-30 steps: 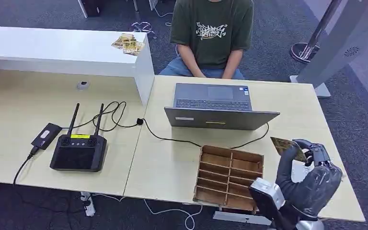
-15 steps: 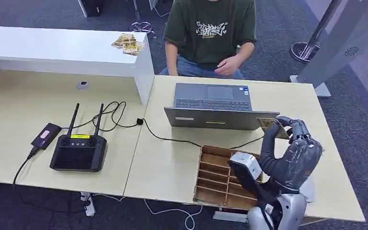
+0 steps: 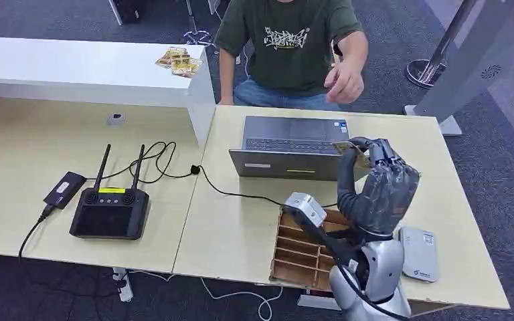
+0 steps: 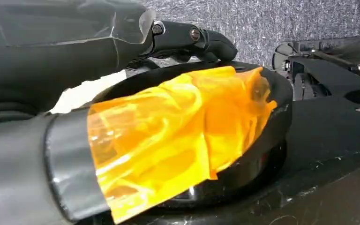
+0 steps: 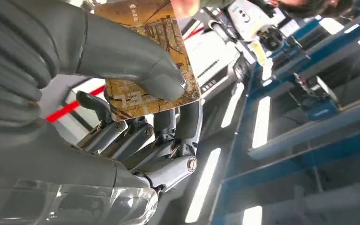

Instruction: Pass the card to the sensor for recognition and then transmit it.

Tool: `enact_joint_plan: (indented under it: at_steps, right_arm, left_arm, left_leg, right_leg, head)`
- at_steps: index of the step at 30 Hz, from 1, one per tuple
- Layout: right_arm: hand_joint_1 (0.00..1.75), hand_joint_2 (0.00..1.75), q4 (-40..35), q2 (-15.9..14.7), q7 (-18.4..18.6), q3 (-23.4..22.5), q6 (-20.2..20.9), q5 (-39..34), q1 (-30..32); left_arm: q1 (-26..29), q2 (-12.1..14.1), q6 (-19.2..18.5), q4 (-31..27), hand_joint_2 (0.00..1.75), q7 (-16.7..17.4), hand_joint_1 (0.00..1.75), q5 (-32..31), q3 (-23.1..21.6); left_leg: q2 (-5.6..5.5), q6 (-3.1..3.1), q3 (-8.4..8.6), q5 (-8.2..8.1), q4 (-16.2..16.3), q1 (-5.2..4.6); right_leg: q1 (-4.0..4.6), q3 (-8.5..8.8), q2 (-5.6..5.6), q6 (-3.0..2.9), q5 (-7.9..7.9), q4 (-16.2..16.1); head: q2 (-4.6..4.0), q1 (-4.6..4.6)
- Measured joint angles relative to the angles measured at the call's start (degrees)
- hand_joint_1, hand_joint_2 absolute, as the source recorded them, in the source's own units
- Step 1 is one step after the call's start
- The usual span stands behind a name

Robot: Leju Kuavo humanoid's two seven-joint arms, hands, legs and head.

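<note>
one laptop (image 3: 299, 137), several cards (one held), one person (image 3: 288, 47)

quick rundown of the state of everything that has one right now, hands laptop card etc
right hand: raised over the table, pinching the card
card: held between thumb and fingers, off the table
left hand: open
laptop: lid open, facing the person
wooden organiser: compartments that show look empty
white sensor: flat on the table, nothing on it
person's hand: raised, reaching forward
</note>
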Motion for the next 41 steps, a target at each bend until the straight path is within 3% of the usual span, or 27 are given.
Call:
enact_joint_plan:
  at_steps: [13, 26, 41]
  right_arm:
    - [1.75, 1.75, 12.32, -4.20, 2.66, 2.64, 2.25, 1.68, -12.02]
    - [1.75, 1.75, 20.15, -4.44, 4.87, 4.41, 5.64, 3.89, -19.75]
    - [1.75, 1.75, 39.91, -4.31, 11.36, 9.40, 6.62, 6.69, -33.69]
  left_arm:
    - [-0.46, -0.22, 0.33, -0.02, 0.00, 0.92, 0.00, -0.87, -2.73]
    - [-0.97, -0.22, 0.28, 0.00, 0.00, 1.42, 0.00, -2.23, -4.17]
    - [-2.05, -0.44, 0.20, -0.02, 0.00, 3.67, 0.00, -5.14, -6.91]
  left_leg:
    - [-0.04, 0.00, -0.01, 0.00, 0.01, -0.01]
    - [-0.06, -0.04, -0.04, 0.05, 0.01, -0.01]
    - [-0.09, -0.04, -0.04, 0.14, 0.01, -0.01]
  right_leg:
    - [-0.01, -0.01, 0.00, -0.02, 0.07, 0.00]
    - [-0.01, -0.03, -0.01, -0.02, 0.07, 0.01]
    - [0.00, -0.02, -0.03, -0.02, 0.16, 0.02]
  head:
    - [0.00, -0.02]
    - [0.00, -0.02]
    - [0.00, 0.00]
